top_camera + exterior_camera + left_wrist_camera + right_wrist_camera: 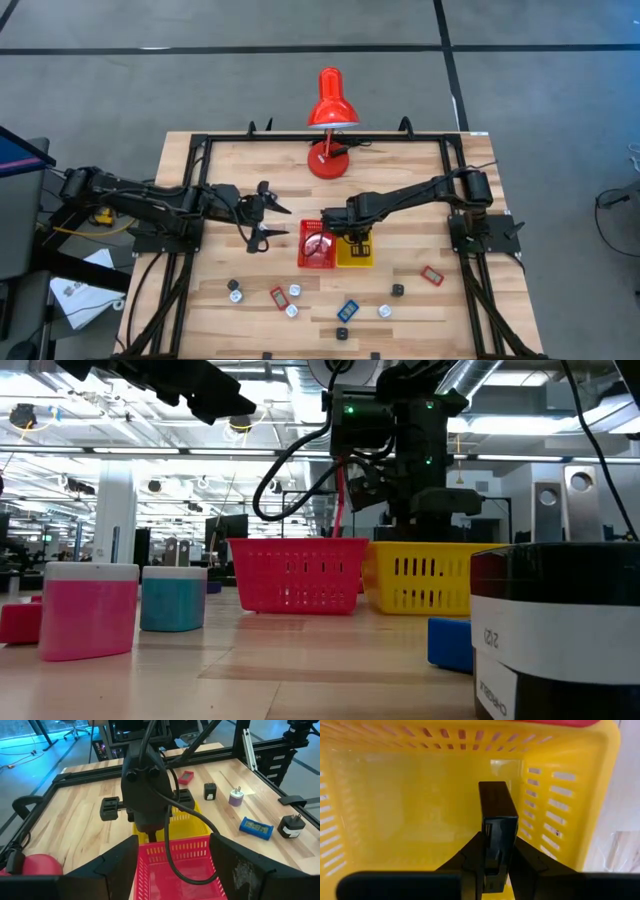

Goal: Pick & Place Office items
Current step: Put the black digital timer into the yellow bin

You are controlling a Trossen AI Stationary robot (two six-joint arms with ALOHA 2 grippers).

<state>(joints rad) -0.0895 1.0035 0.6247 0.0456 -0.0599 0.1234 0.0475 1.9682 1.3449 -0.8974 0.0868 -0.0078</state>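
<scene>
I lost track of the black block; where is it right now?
The black block sits between the fingers of the right pincer, hanging inside the yellow basket at mid-table, just right of the red basket in the high view.

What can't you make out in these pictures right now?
- High view: the yellow tray's inside, covered by the right arm.
- Right wrist view: the black item between the right tool's fingers; its lower end is hidden, so contact with the tray floor is unclear.
- Low view: the black-and-white item, cut off by the edge.
</scene>
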